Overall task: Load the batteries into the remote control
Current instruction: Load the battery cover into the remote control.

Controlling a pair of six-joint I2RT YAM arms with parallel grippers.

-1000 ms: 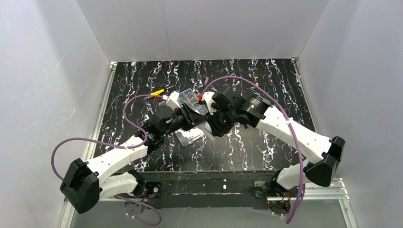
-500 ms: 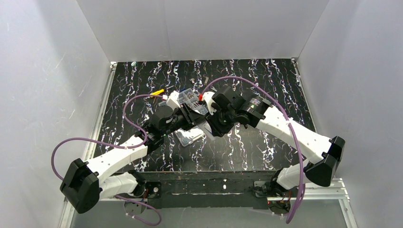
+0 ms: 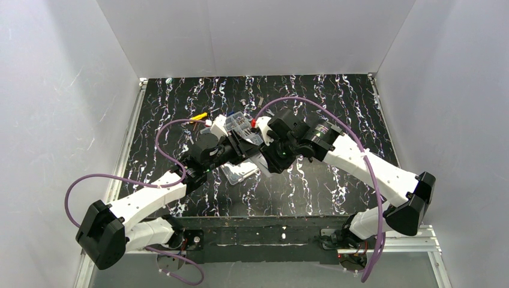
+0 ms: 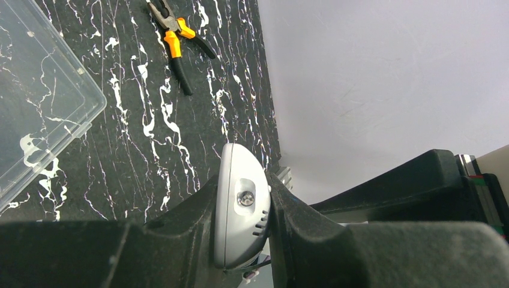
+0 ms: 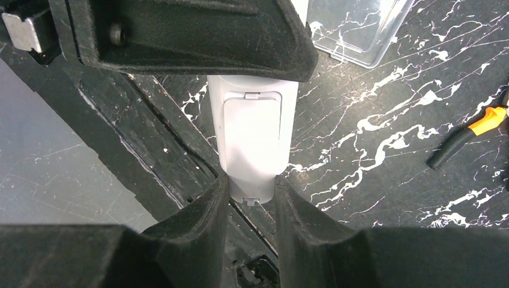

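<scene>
Your left hand [image 4: 243,183] is clamped on the remote control [image 4: 241,219]. Its two fingers press the sides of the rounded end with the greyish window, which pokes out just past the fingertips. Your right hand [image 5: 249,186] grips the battery cover where it sticks out past the opposite end of that bar, fingers tight on both edges. The remote spans straight from one hand to the other above the middle of the dark marbled surface [image 4: 150,150]. From the right wrist you see its back, with the battery cover [image 5: 251,123] slid partly out of the recess. Beyond the left hand lie the orange-handled pliers [image 4: 177,45], well apart from it. A clear plastic box [image 4: 36,102] rests off to one side on the surface.
</scene>
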